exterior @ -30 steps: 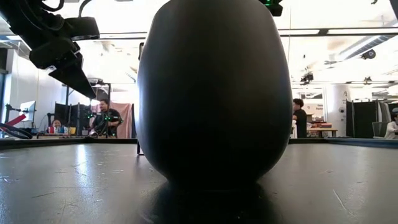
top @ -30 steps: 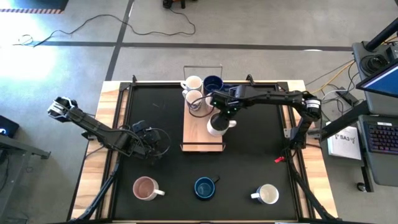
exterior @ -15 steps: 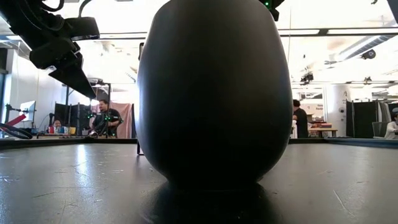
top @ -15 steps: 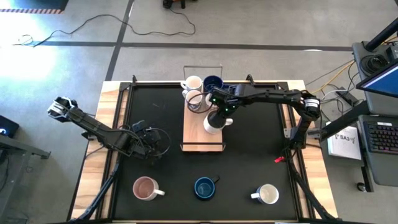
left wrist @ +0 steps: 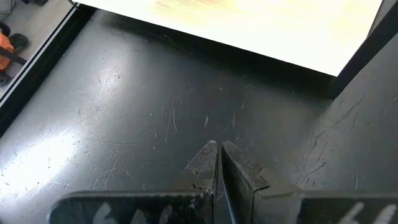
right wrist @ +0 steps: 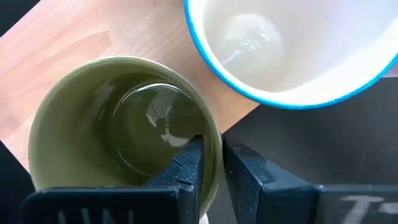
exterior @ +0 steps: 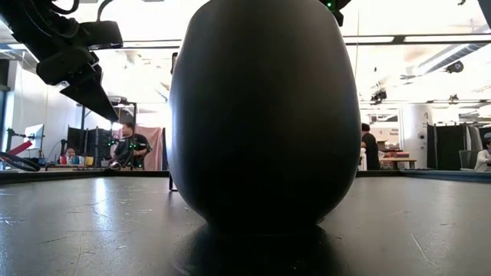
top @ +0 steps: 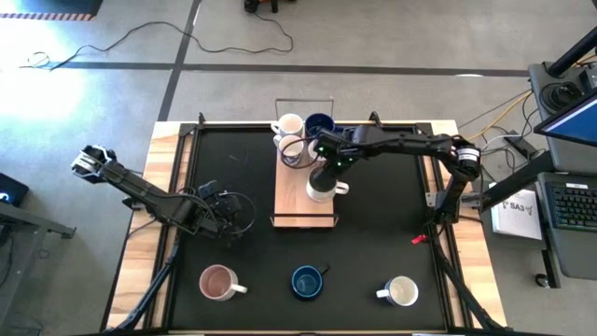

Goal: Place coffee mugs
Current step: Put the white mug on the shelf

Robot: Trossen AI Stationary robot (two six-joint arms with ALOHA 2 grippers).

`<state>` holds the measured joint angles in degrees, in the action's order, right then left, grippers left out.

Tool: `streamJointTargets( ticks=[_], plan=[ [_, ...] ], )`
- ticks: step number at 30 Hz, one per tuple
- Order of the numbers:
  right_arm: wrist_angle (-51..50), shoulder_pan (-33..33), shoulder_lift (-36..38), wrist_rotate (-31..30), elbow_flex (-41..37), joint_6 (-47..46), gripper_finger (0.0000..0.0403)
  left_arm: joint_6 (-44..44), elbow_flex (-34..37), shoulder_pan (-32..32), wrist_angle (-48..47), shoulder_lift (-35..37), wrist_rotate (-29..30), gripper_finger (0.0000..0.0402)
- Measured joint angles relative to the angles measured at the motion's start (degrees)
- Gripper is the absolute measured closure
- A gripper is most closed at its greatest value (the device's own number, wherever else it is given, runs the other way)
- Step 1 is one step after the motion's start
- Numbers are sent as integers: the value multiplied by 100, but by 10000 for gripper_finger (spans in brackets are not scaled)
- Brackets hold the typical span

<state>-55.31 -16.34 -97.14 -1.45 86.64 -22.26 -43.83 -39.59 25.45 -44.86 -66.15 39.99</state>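
- The right gripper [top: 322, 175] hangs over the light wooden tray [top: 291, 207] at the back middle of the black table [top: 373, 252].
- In the right wrist view its fingers [right wrist: 186, 168] straddle the rim of the olive green ceramic mug [right wrist: 118, 124], one inside and one outside; whether they press the wall cannot be told.
- That mug [top: 320, 187] stands on the tray.
- Just beside it is a white mug with a blue rim [right wrist: 292, 50].
- Further mugs crowd the tray's far end, one cream [top: 288, 124] and one dark blue [top: 320, 124].
- Along the front edge stand a pink-lined white mug [top: 218, 282], a dark blue mug [top: 306, 281] and a cream mug [top: 401, 291].
- The left gripper [left wrist: 217, 163] waits low over the table's left side, fingers pressed together, holding nothing.
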Motion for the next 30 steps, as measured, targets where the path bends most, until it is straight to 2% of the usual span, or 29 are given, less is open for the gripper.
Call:
streamJointTargets(
  ticks=[12,17,21,30],
  plan=[
    [-244,124,576,144,39,-248,356,-13,0,0,0,0,0,398],
    [-325,496,594,645,36,-369,360,-15,0,0,0,0,0,398],
    [-362,762,569,655,34,-340,360,-16,0,0,2,0,0,398],
    [-542,909,515,646,-48,-308,360,-20,0,0,6,0,0,398]
  ],
)
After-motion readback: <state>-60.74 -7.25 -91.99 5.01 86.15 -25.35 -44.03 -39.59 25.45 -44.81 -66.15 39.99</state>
